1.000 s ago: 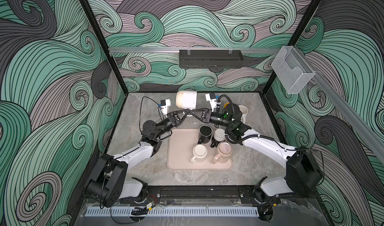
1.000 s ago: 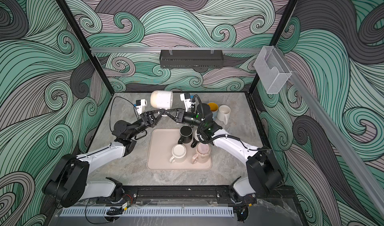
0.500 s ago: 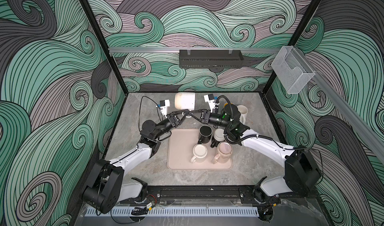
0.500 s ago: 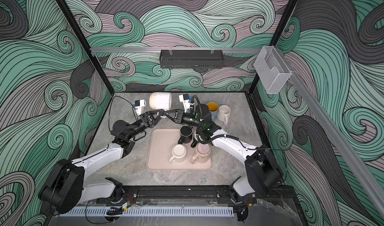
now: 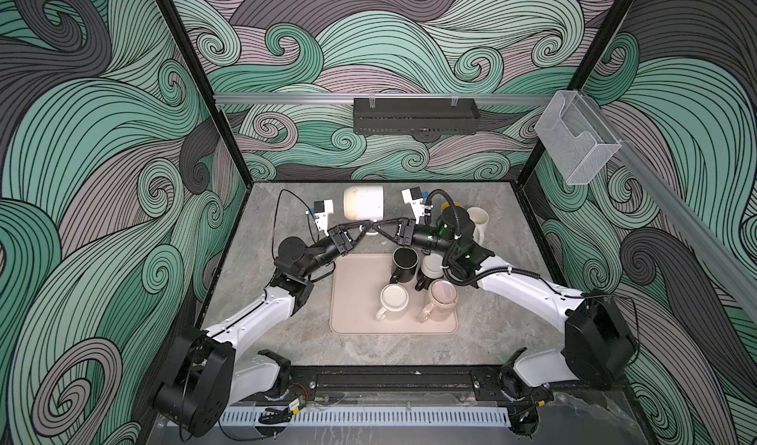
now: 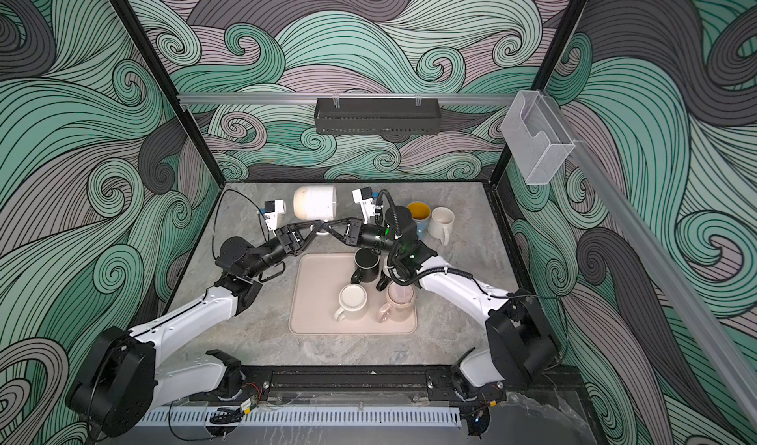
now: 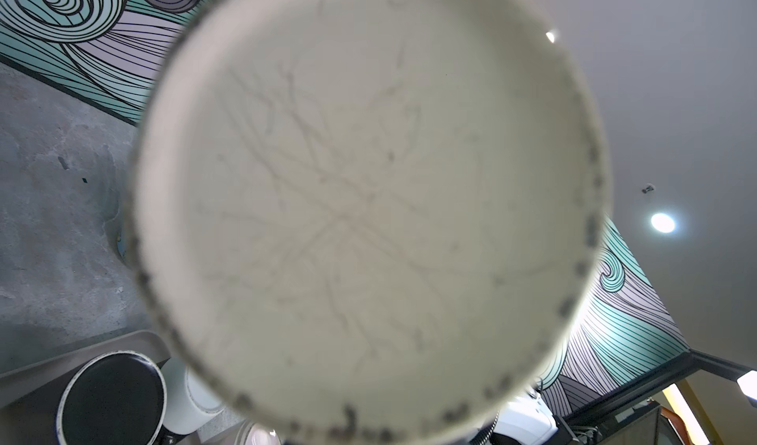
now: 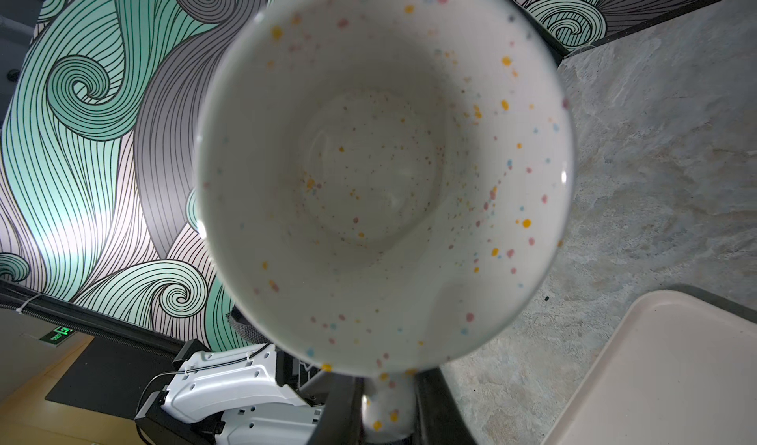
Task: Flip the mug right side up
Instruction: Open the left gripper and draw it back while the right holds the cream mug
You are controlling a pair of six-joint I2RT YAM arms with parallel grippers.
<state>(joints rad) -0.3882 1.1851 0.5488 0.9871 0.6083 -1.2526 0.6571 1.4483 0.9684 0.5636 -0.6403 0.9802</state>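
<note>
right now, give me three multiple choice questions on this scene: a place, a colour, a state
1. Where is the speckled mug? A in a sink B in the air near the tray's far edge C flat on the tray
2. What colour is the tray? A blue B beige C black
3. How does the speckled mug lie? A upright B upside down C sideways
Answers: 1 B, the right end effector pinches its handle in mid-air; 2 B, its bare floor is pale beige; 3 C, the right wrist view looks into its mouth.
</note>
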